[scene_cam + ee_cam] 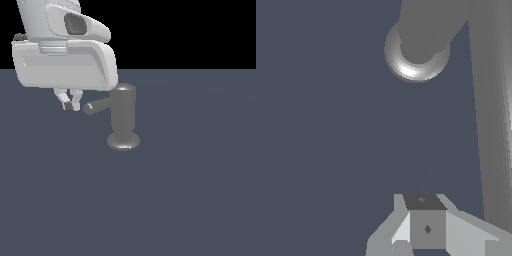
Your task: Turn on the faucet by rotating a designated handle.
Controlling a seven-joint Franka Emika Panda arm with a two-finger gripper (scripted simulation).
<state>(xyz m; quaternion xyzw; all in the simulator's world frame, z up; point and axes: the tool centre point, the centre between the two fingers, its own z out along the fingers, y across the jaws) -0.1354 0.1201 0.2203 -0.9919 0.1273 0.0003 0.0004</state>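
The faucet (123, 112) is a dull grey upright cylinder on a flared round base, standing mid-scene on the dark floor. Its handle (100, 105) is a thin grey rod that sticks out toward the exterior view's left and ends in a rounded tip. My gripper (71, 105) hangs just beyond that tip, at about the same height and a small gap away from it. Its fingers are pressed together with nothing between them. In the wrist view the faucet (417, 55) appears from above, the handle (490, 125) runs as a long grey bar, and the gripper (426, 227) sits beside that bar.
A flat dark blue-grey floor (190, 190) spreads around the faucet. The white arm link and hand housing (65, 60) hang over the area at the exterior view's upper left.
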